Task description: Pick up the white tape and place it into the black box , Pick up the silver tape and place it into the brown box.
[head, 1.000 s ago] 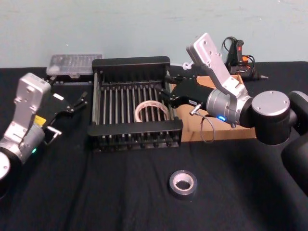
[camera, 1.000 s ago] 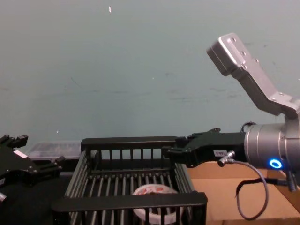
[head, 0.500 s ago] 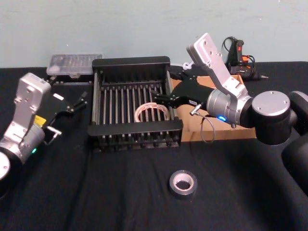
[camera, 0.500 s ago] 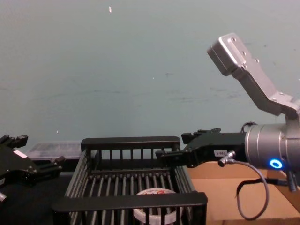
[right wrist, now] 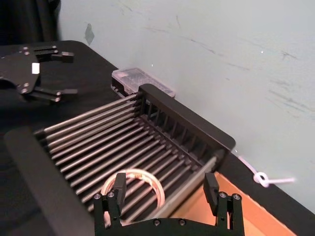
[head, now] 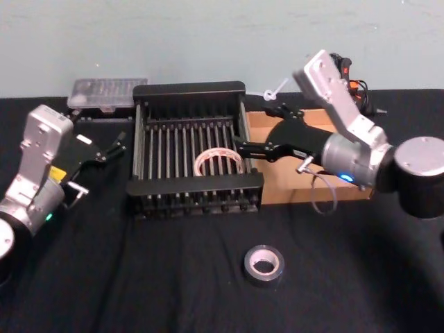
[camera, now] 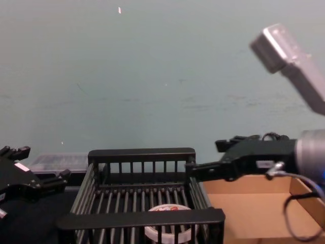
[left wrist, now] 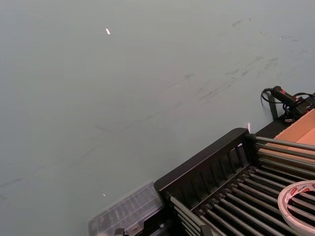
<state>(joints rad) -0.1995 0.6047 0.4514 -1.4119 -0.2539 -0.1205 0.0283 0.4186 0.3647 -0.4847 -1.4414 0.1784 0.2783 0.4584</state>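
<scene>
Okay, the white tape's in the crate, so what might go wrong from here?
The open right gripper hangs over the black box's right rim; dropping early toward the silver tape could clip it. That roll lies flat on the black cloth, so the fingers may skid off. The left gripper waits beside the box.

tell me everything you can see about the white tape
The white tape is a round white roll with a hollow centre and red markings on its top face. It lies flat on the barred floor of the black box, toward the box's front right. Nothing grips it; the right hand, open, hangs beside the box's right rim.
</scene>
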